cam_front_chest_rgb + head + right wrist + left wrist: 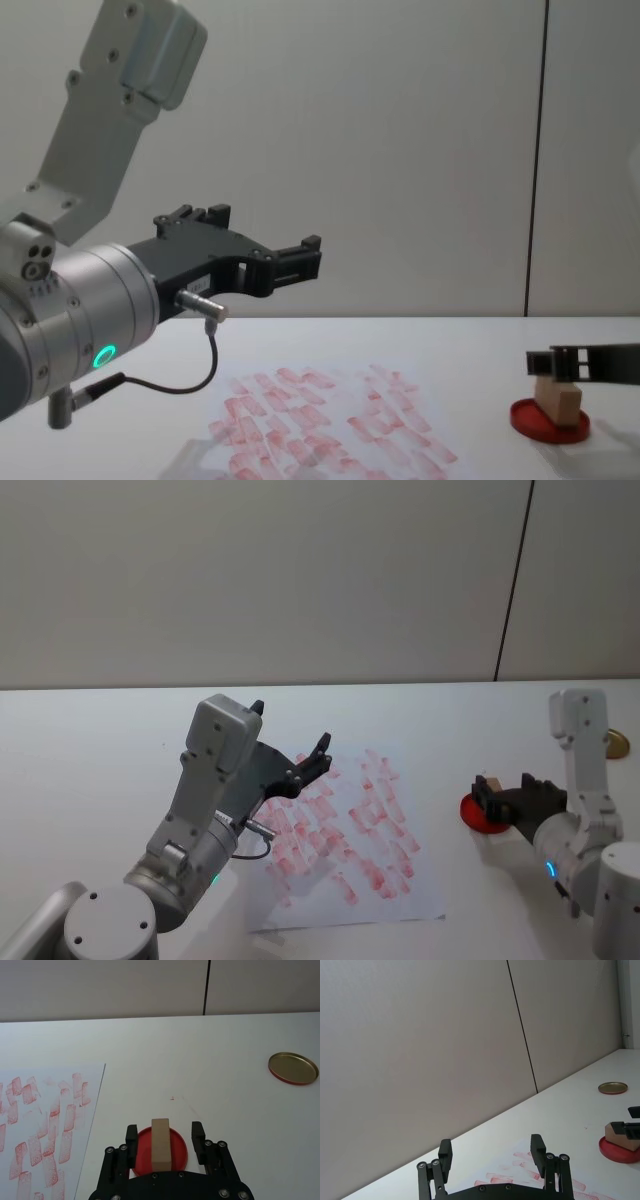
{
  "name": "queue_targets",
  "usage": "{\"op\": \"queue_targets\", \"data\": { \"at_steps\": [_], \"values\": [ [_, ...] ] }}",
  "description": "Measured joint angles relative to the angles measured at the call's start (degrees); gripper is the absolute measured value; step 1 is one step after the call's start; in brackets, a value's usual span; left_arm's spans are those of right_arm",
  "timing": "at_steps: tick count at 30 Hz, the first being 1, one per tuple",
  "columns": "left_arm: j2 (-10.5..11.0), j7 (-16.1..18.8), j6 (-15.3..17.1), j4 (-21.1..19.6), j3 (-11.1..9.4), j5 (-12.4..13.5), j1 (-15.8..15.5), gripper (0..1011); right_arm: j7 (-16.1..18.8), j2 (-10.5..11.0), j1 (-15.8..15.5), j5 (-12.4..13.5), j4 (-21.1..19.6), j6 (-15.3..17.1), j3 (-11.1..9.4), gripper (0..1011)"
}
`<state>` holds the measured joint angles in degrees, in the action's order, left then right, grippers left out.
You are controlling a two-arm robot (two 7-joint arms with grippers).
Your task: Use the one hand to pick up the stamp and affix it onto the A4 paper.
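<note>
Right gripper (164,1131): low over the table's (100,740) right side, jaws released, 1 finger on each side of the stamp with a gap both ways.
Stamp (160,1144): ungrasped, standing on the red ink pad (179,1152), between the 2 fingers.
A4 paper (350,850): flat at the table's middle, reaching toward the front edge, left of the pad and apart from it.
Gold lid (293,1068): near the right edge, beyond the pad.
Left gripper (491,1146): raised above the paper, fingers spread, holding nothing.
</note>
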<state>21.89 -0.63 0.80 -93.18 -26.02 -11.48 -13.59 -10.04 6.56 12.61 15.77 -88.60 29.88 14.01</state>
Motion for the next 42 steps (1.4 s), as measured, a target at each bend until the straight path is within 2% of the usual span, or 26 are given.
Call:
{"op": "queue_targets", "data": {
  "at_steps": [3, 7, 10, 14, 16, 29, 42],
  "values": [
    [0.0, 0.0, 0.0, 0.0, 0.0, 0.0, 0.0, 993, -0.24, -0.28, 0.22, -0.26, 0.46, 0.61, 0.04, 619],
    [0.0, 0.0, 0.0, 0.0, 0.0, 0.0, 0.0, 993, -0.43, -0.68, 0.59, -0.68, 1.13, 1.34, 0.12, 449],
    [0.0, 0.0, 0.0, 0.0, 0.0, 0.0, 0.0, 993, -0.46, -0.95, 0.85, -0.97, 1.57, 1.75, 0.17, 390],
    [0.0, 0.0, 0.0, 0.0, 0.0, 0.0, 0.0, 993, -0.53, -1.25, 1.13, -1.38, 2.05, 2.27, 0.24, 235],
    [0.0, 0.0, 0.0, 0.0, 0.0, 0.0, 0.0, 993, -0.57, -1.35, 1.25, -1.57, 2.22, 2.48, 0.26, 206],
    [0.0, 0.0, 0.0, 0.0, 0.0, 0.0, 0.0, 993, -1.0, -2.09, 1.98, -2.97, 3.42, 4.46, 0.19, 198],
    [0.0, 0.0, 0.0, 0.0, 0.0, 0.0, 0.0, 993, -0.96, -2.25, 1.97, -3.96, 3.22, 4.58, -0.15, 198]
  ]
}}
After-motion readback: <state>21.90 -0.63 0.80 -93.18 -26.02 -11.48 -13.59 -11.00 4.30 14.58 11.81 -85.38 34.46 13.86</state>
